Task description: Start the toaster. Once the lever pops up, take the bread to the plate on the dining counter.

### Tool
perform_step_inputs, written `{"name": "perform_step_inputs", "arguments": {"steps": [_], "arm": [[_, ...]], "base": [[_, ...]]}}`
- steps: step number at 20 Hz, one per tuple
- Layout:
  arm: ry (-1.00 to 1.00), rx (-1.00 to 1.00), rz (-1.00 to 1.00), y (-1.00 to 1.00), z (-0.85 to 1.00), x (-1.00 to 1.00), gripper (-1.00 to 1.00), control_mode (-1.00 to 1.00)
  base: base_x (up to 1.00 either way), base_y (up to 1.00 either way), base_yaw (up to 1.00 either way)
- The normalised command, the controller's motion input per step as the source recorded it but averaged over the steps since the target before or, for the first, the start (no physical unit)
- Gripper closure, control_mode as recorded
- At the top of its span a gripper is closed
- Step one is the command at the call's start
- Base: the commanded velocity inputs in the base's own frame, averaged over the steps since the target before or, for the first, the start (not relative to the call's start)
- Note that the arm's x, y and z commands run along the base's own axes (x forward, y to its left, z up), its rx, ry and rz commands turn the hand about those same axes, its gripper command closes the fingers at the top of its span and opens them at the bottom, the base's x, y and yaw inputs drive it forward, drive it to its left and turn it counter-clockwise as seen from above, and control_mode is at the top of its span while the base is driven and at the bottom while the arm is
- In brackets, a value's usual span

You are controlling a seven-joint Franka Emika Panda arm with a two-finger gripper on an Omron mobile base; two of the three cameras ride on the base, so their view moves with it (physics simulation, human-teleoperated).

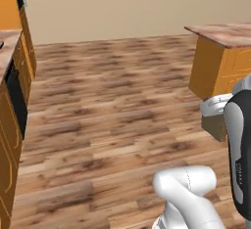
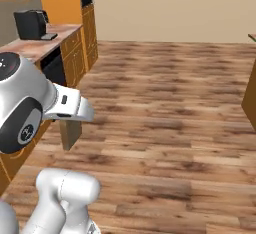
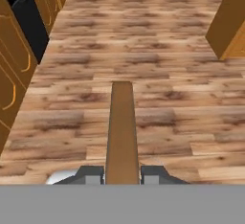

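1. While the bread [image 3: 121, 132] sits clamped edge-on between the two dark fingertips of the gripper [image 3: 122, 174], seen in the hand view as a narrow tan strip running away from the camera, the step in hand is, by my reading, the carry across the room to the dining counter [image 1: 220, 33].
2. The jaws are pressed in on the slice's two flat faces, and it hangs over the wooden floor [image 1: 112, 110], well apart from any surface; in both base views it shows as a tan slab below the white hand.
3. A good carry keeps that pinch as it is. The grip is at one end only, so the free end could swing or slip if the arm jerks; smooth, slow motion suits it.
4. The island with the marbled top and orange panels stands ahead to the right in the left base view, and its orange corner shows at the upper right of the hand view. The base needs to close on it before the arm reaches.
5. The plate's place on that top I cannot tell from here, so the approach should bring the top into sight first.
6. The wall cabinets [image 3: 19, 70] and black oven front [image 3: 28, 19] lie on the left; steering away from them keeps the slice clear.
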Motion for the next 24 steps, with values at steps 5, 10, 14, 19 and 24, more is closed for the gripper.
{"name": "perform_step_inputs", "arguments": {"steps": [5, 10, 14, 19, 24], "arm": [[0.00, 0.00, 0.00, 0.00, 0.00, 0.00, 1.00, 1.00], [0.00, 0.00, 0.00, 0.00, 0.00, 0.00, 1.00, 1.00], [0.00, 0.00, 0.00, 0.00, 0.00, 0.00, 1.00, 1.00], [0.00, 0.00, 0.00, 0.00, 0.00, 0.00, 1.00, 1.00], [0.00, 0.00, 0.00, 0.00, 0.00, 0.00, 1.00, 1.00]], "base": [[0.00, 0.00, -0.55], [0.00, 0.00, -0.51], [0.00, 0.00, -0.48], [0.19, 0.20, -0.35], [0.77, 0.59, -0.09]]}}
